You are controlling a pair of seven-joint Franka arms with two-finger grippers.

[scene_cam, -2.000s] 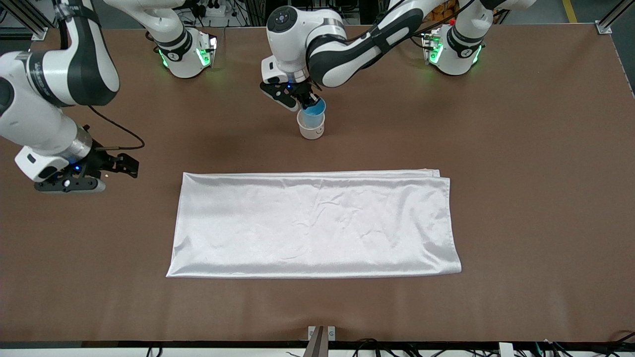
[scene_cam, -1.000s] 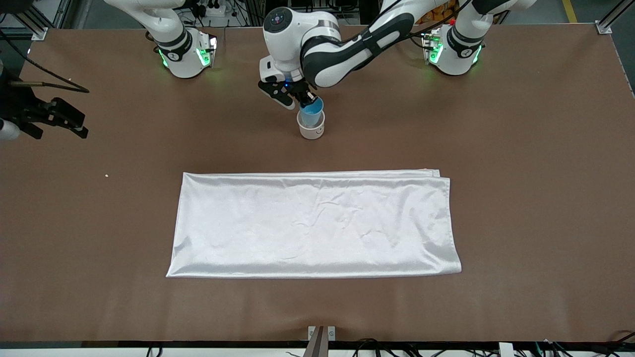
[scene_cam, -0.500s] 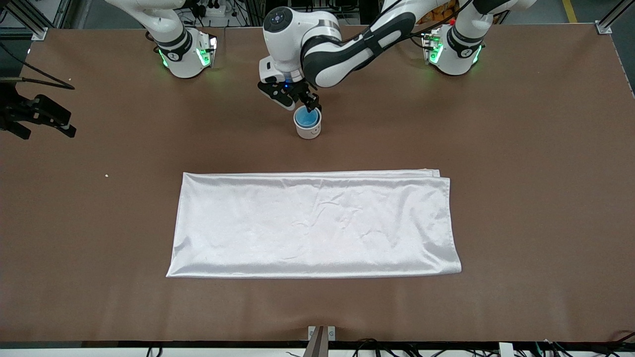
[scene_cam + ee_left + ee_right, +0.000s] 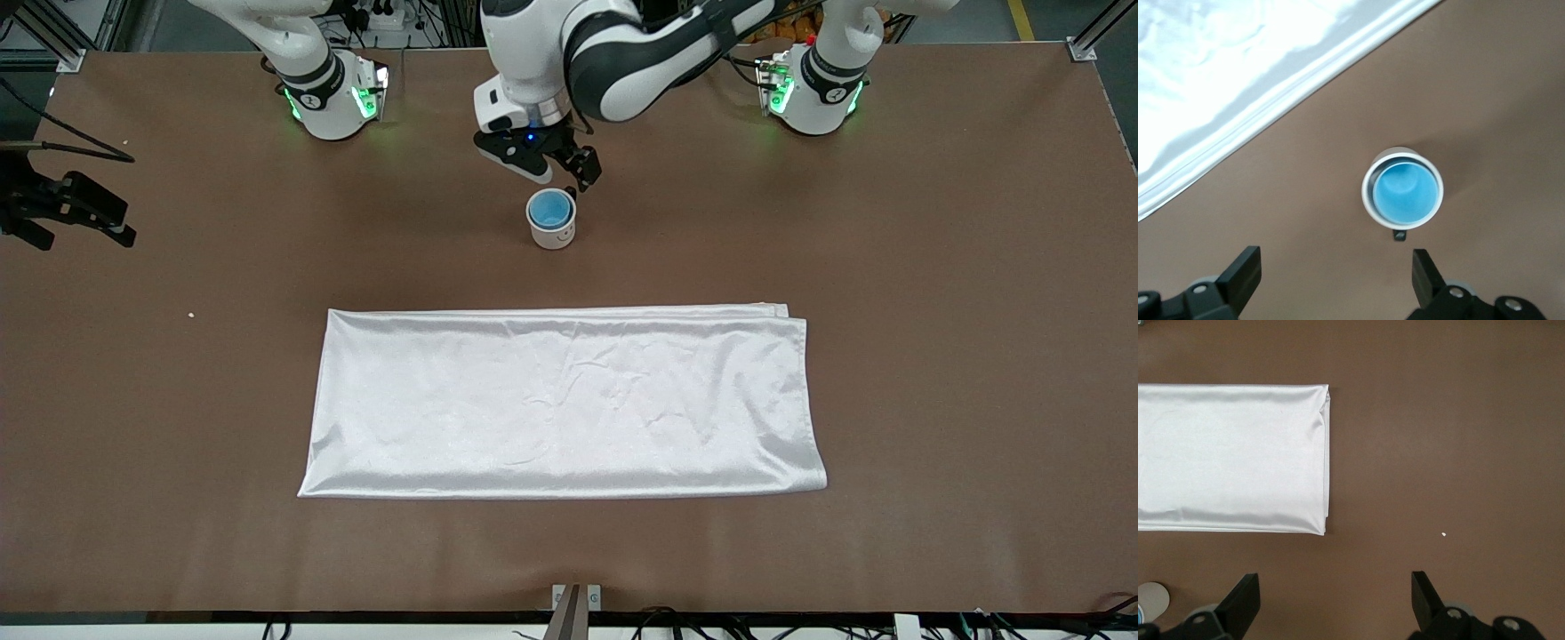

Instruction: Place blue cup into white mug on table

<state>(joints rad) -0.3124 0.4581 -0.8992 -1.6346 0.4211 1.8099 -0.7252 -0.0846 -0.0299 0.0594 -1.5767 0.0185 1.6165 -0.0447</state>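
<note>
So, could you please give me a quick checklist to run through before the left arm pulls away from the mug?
1. Blue cup seated inside white mug: ok.
2. Mug upright on the table: ok.
3. Left gripper open above the mug, holding nothing: ok.
4. Fingers apart from the cup's rim: ok.
5. Right gripper open, waiting at the right arm's end of the table: ok.
6. White cloth apart from the mug, nearer the camera: ok.

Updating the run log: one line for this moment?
blue cup: in white mug | left gripper: open, over mug | right gripper: open, waiting
</note>
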